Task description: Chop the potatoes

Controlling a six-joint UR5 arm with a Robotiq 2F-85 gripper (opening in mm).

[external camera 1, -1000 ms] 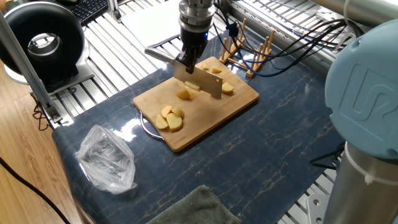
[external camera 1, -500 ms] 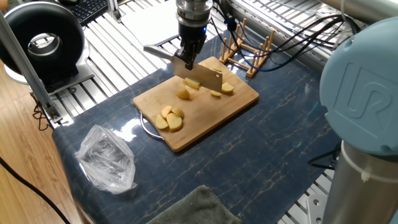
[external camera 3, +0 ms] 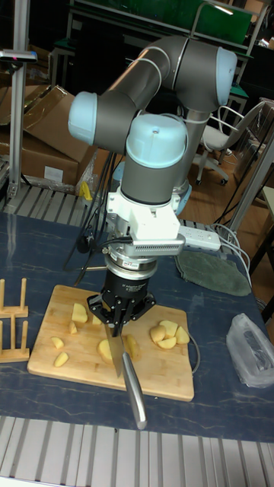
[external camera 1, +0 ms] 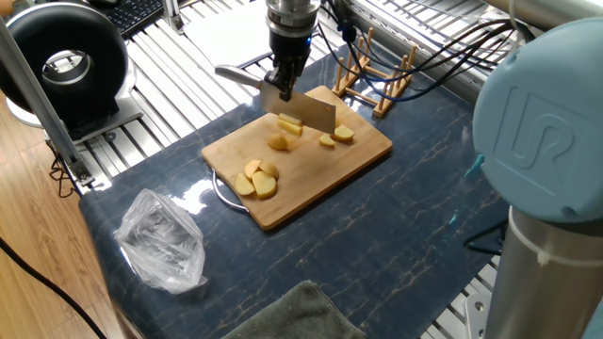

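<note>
The potatoes lie cut up on the bamboo board (external camera 1: 311,174): one piece (external camera 1: 279,142) at mid-board, a stick (external camera 1: 290,123) just under the blade, two pieces (external camera 1: 336,137) toward the right, and a cluster (external camera 1: 256,180) at the near left. My gripper (external camera 1: 283,87) is shut on a knife (external camera 1: 309,112), whose blade hangs just above the board's back part. In the tall fixed view the gripper (external camera 3: 116,323) holds the knife (external camera 3: 116,358) edge-down between two potato pieces (external camera 3: 105,348), its handle (external camera 3: 135,396) pointing off the board (external camera 3: 46,361).
A wooden rack (external camera 1: 379,83) stands just behind the board. A crumpled plastic bag (external camera 1: 162,241) lies at the front left and a green cloth (external camera 1: 287,315) at the front edge. A black round device (external camera 1: 64,64) sits at the far left. My arm fills the right side.
The knife has risen and shifted slightly toward the back left of the board. The potato pieces stay where they were.
</note>
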